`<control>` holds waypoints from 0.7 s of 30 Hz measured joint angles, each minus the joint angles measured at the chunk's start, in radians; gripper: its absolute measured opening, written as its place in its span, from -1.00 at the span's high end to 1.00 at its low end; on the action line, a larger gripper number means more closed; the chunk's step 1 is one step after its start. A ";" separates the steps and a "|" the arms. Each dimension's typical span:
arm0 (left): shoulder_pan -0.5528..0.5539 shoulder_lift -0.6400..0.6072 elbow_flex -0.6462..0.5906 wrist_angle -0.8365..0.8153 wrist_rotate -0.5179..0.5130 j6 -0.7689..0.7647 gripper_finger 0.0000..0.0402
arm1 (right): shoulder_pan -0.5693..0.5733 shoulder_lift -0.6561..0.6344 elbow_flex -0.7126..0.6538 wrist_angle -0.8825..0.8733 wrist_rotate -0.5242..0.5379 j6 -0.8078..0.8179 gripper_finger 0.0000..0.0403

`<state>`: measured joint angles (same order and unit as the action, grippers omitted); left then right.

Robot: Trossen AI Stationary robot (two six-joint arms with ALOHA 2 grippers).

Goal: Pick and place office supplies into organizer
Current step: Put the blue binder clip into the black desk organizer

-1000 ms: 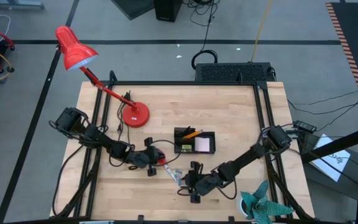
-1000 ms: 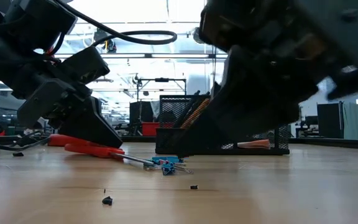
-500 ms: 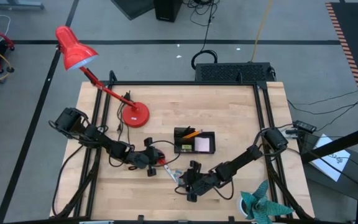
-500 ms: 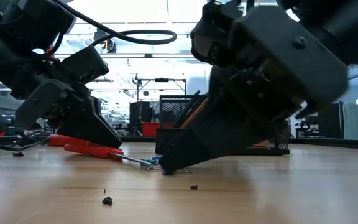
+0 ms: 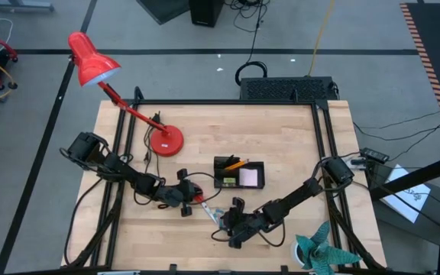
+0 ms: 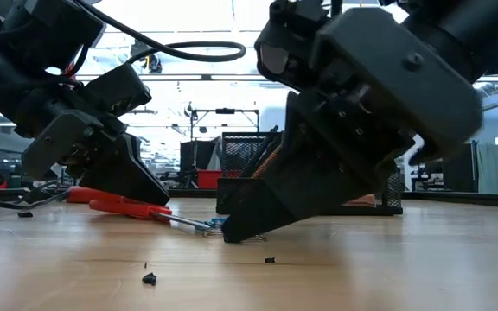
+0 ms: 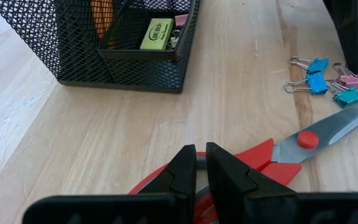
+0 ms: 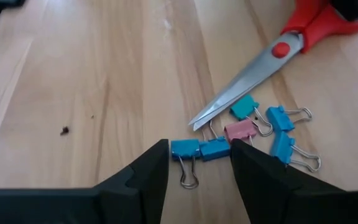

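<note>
Right gripper (image 8: 199, 163), fingers spread, sits low on the table straddling two blue clips (image 8: 197, 150) beside the scissors (image 8: 247, 81) tip. Left gripper (image 7: 201, 171) is pressed together on the scissors' red handle, near the organizer (image 7: 120, 56).

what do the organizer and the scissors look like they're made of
Organizer: likely black-coated metal wire mesh; see-through diamond grid walls. Scissors: bare, dull-shiny steel blades with a red pivot; smooth red handles, probably plastic.
</note>
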<state>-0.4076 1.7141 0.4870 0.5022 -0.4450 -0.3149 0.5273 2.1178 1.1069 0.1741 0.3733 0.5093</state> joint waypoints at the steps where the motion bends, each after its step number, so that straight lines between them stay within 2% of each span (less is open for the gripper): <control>1: 0.000 0.000 0.000 0.000 0.000 0.000 0.77 | 0.005 0.000 0.000 0.001 -0.009 -0.018 0.16; 12: 0.000 0.000 0.000 0.000 0.000 0.000 0.77 | 0.010 0.001 -0.001 0.000 -0.009 -0.099 0.17; 21: 0.000 0.000 0.000 0.000 0.000 0.000 0.77 | 0.011 0.002 -0.001 0.014 -0.013 -0.109 0.49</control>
<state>-0.4073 1.7138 0.4866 0.5022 -0.4446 -0.3149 0.5383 2.1193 1.1061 0.1879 0.3603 0.4002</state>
